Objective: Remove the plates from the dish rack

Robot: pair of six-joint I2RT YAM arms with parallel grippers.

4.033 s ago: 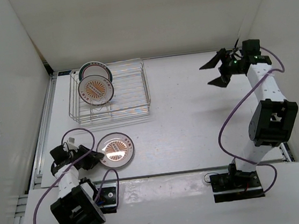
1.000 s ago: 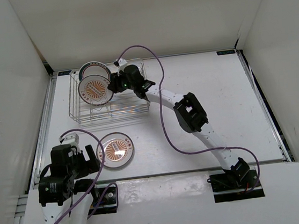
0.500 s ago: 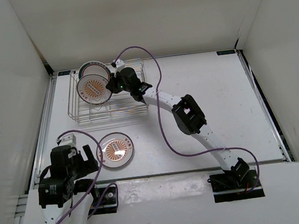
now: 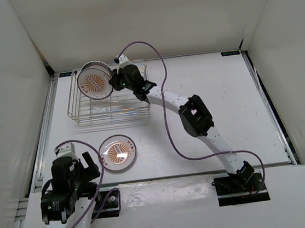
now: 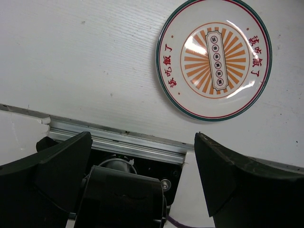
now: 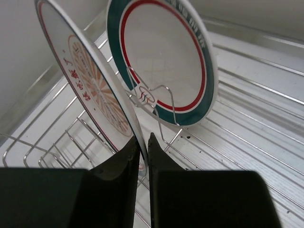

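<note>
The racked sunburst plate (image 4: 95,82) stood on edge, slightly tilted, at the far-left end of the dish rack (image 4: 135,109). The right gripper (image 6: 144,149) was clamped on its right-hand rim, one finger on each face and the two nearly meeting. Whether the rim touched the rack's wires could not be told. Just behind it the teal-rimmed plate (image 6: 161,61) stood upright against a wire tine, apart from the gripper. The other sunburst plate (image 5: 213,59) lay flat and face up on the table (image 4: 224,111) in front of the rack — close to the left gripper (image 5: 141,142), whose jaws stood wide apart and held nothing. In the left wrist view it lay beyond them, off to the right.
</note>
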